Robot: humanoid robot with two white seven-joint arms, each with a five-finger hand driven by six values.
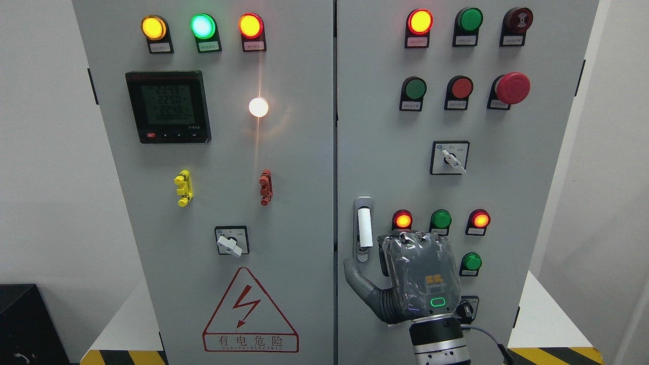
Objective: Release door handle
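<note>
Squarely ahead stands a grey cabinet [304, 203] with two doors, lamps and switches across both. Low on the right door [517, 177], near its left edge, sits the upright handle [363, 228]. The right hand [413, 276] is just beside it, back toward the camera, thumb [357, 281] spread out below the handle, fingers [405, 238] loosely curled and holding nothing.

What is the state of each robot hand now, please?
Right robot hand: fingers curled, thumb spread, holding nothing, beside the door handle.
Left robot hand: not in view.
</note>
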